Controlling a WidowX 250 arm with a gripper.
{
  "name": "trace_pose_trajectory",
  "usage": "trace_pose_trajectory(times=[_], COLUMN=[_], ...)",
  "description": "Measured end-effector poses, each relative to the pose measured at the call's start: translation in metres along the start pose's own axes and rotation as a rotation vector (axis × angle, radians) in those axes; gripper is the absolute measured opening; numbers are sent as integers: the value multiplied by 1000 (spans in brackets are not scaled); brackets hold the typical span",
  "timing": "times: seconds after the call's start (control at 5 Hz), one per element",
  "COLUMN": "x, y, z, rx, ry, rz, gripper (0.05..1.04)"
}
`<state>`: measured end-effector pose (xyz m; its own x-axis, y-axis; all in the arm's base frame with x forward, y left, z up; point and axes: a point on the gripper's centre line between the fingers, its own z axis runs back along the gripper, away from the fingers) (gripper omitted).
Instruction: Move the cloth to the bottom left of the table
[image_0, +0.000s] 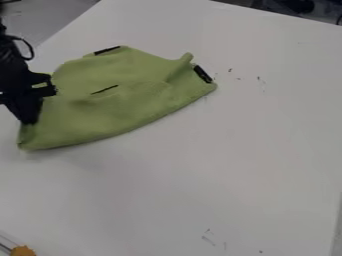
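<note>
Tool (28, 120) is at the left edge of the cloth (120, 110); cannot tell whether it is clamped. Cloth lies creased, upper left on the desk (200, 175). Expect light, limp handling; grasp near the lower-left corner.

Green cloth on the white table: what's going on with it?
A robot's black gripper is down at the left end of the rumpled green fabric cloth. The cloth lies toward the upper left of the white table in this view, not yet at the bottom left, its goal.
</note>
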<state>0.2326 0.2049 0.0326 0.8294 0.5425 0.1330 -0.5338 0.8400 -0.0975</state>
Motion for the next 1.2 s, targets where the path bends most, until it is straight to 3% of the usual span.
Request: trace_pose_trajectory(times=[0.4, 0.6, 0.8, 1.0, 1.2], x=[-6, -4, 0, 0, 6], y=[27, 33, 44, 53, 60], z=[-25, -25, -21, -17, -9], rx=[-80, -67, -4, 62, 154], ry=[9, 6, 14, 39, 68], rz=[106, 114, 105, 89, 42], gripper=[80, 228, 448, 731, 979])
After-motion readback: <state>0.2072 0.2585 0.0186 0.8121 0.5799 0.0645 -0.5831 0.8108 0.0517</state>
